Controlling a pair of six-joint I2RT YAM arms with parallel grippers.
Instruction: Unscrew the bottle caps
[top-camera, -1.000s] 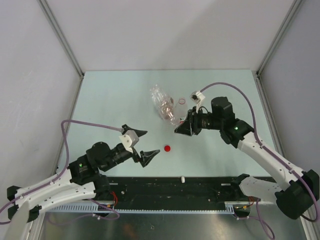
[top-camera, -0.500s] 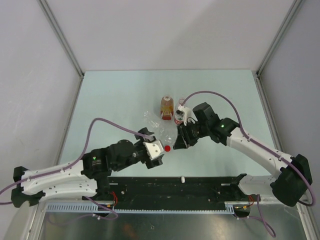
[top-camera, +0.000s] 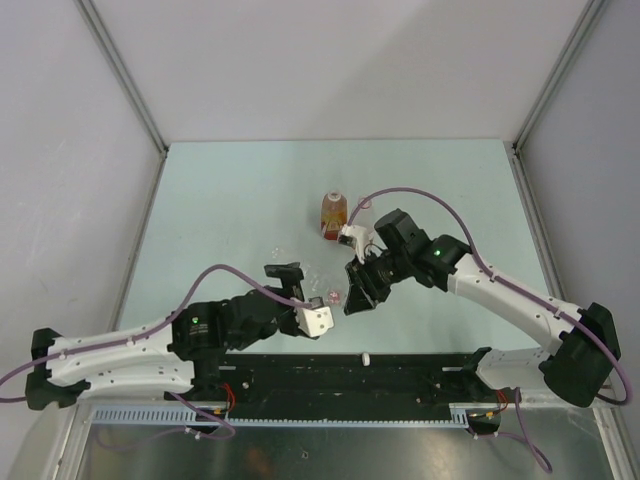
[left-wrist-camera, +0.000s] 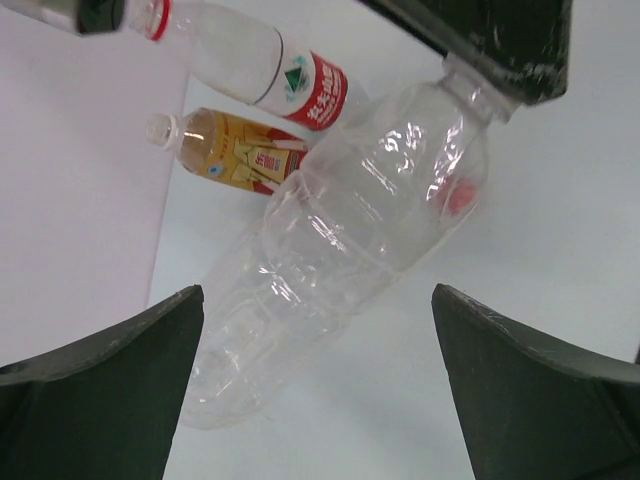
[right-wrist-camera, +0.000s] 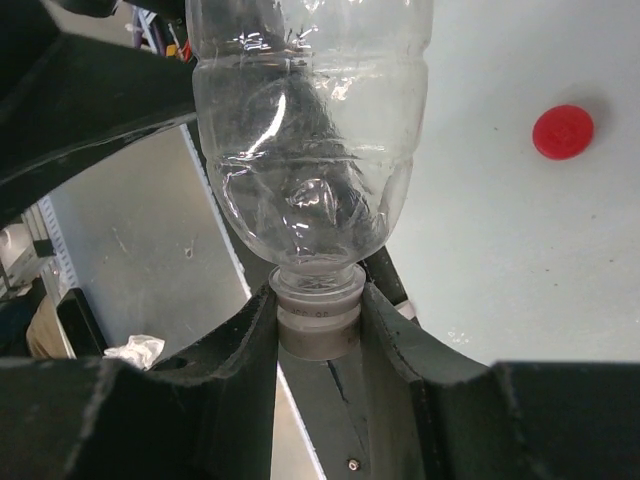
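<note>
A red band is carried by the red-label bottle (left-wrist-camera: 290, 75), with a green triangle mark and white characters too small to be read. The amber bottle (left-wrist-camera: 235, 150) is wrapped in a yellow label with red and blue print, also illegible, and is closed by a white cap (left-wrist-camera: 160, 127). These two are seen side by side on the table (top-camera: 220, 200), beyond the clear bottle (left-wrist-camera: 350, 250), on which no label is seen.

The capped neck of the clear bottle is pinched between the fingers of the right gripper (right-wrist-camera: 315, 300). Its body is framed by the widely spread fingers of the left gripper (left-wrist-camera: 318, 295), and no contact is visible.

A red cap (right-wrist-camera: 562, 131) is seen lying on the table just beside the clear bottle, partly veiled by its plastic. A loose cap (top-camera: 367, 357), white, is seen on the black rail (top-camera: 420, 375) at the near edge. In the top view the red-label bottle is largely hidden by the right arm.
</note>
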